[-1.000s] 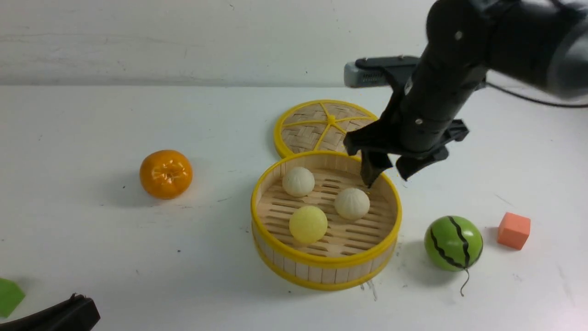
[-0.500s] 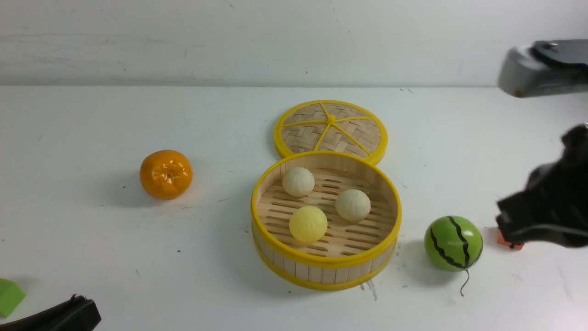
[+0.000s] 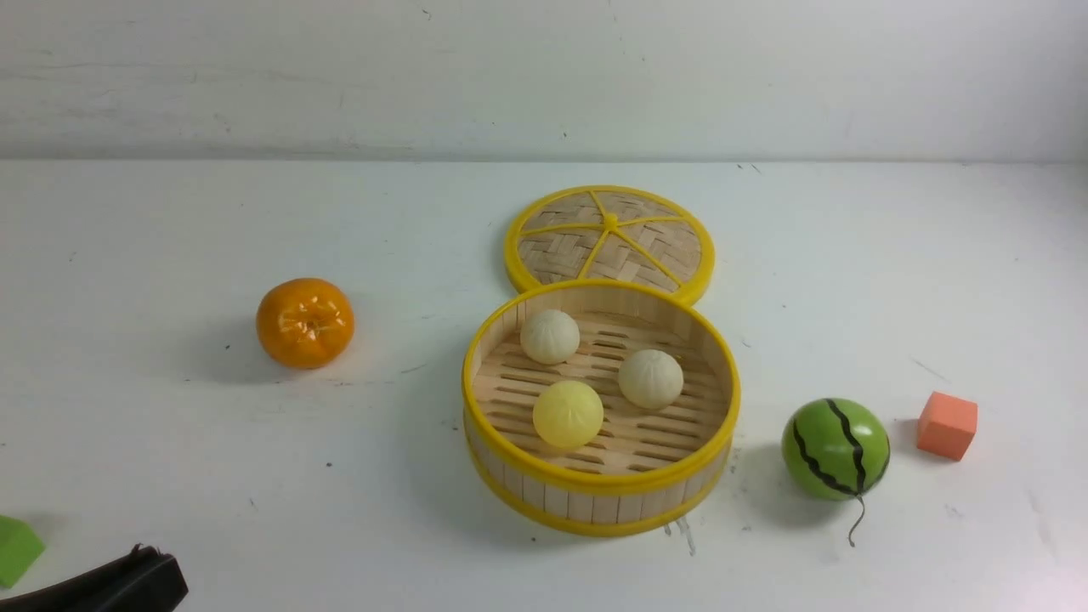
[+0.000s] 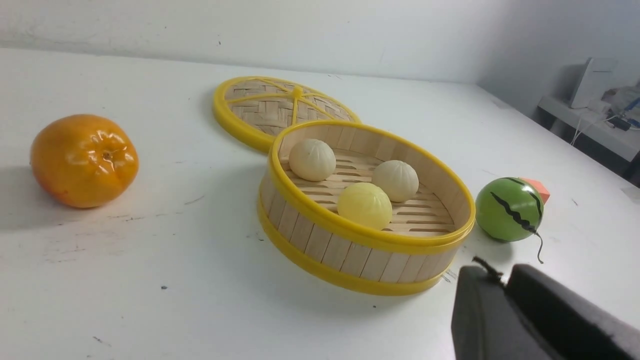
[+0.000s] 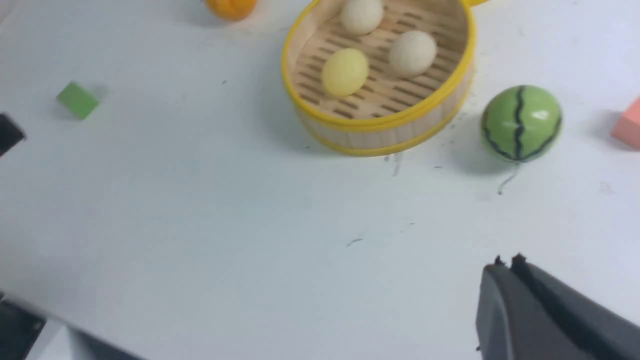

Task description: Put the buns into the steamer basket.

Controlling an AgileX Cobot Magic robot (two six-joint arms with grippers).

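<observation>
The steamer basket (image 3: 595, 508) stands mid-table with all three buns inside on its slatted floor: a cream-white one (image 3: 550, 337) at the far left, another cream-white one (image 3: 650, 379) to the right, and a pale yellow one (image 3: 568, 414) nearest me. My left gripper (image 4: 500, 275) hovers well above the table, short of the basket (image 4: 350, 255), shut and empty; only its dark tip (image 3: 166, 574) shows at the front view's bottom left corner. My right gripper (image 5: 506, 262) is pulled well back from the basket (image 5: 380, 132), shut on nothing, and is out of the front view.
The flat woven lid (image 3: 609, 240) lies just behind the basket, touching its far rim. An orange (image 3: 305, 322) sits to the left. A green striped watermelon ball (image 3: 835, 449) and a salmon cube (image 3: 947, 425) are to the right. A green block (image 3: 17, 548) lies at the near left edge.
My right arm has drawn back from above the basket, rightward and out of the front view, and its jaws went from open to shut. The buns have stayed put.
</observation>
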